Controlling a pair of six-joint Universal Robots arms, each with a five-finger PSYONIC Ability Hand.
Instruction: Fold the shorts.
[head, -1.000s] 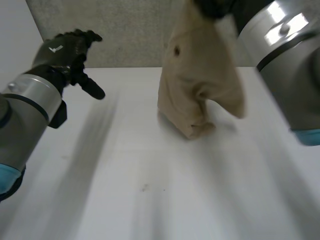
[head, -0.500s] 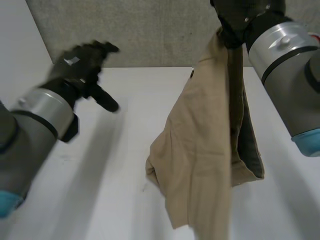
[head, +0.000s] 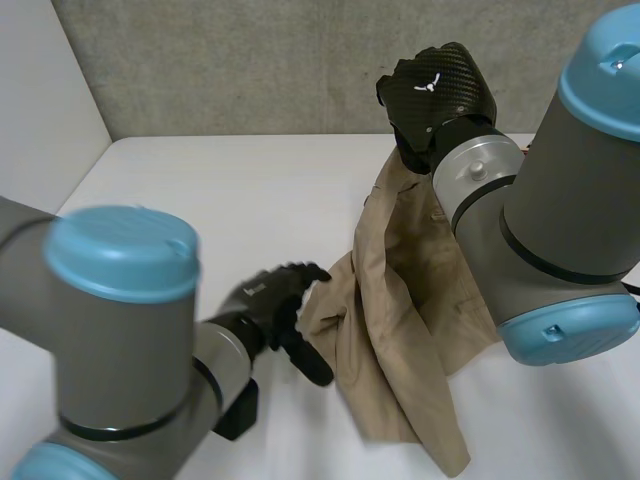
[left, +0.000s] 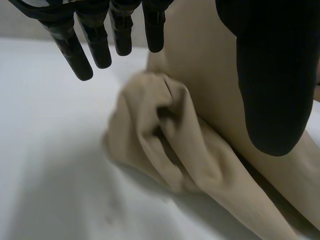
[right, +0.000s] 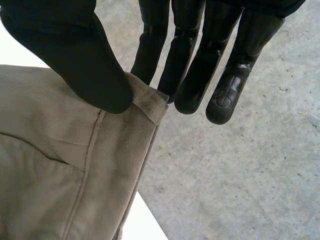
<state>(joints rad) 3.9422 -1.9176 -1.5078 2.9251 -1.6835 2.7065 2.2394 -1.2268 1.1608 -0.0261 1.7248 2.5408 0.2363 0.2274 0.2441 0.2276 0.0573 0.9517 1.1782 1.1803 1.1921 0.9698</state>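
Note:
The tan shorts hang from my right hand, which is raised above the table's far right side. Their lower part trails bunched on the white table. In the right wrist view the thumb and fingers of that hand pinch a corner of the shorts' waistband. My left hand is low over the table, at the left edge of the bunched cloth. Its fingers are straight and spread above a rumpled fold of the shorts, holding nothing.
A grey wall runs along the table's far edge and a white wall stands at the far left. Bare table lies to the left of the shorts and toward the front.
The right hand has lowered the hanging shorts. The left arm has dropped from the far left down to the shorts' lower left edge.

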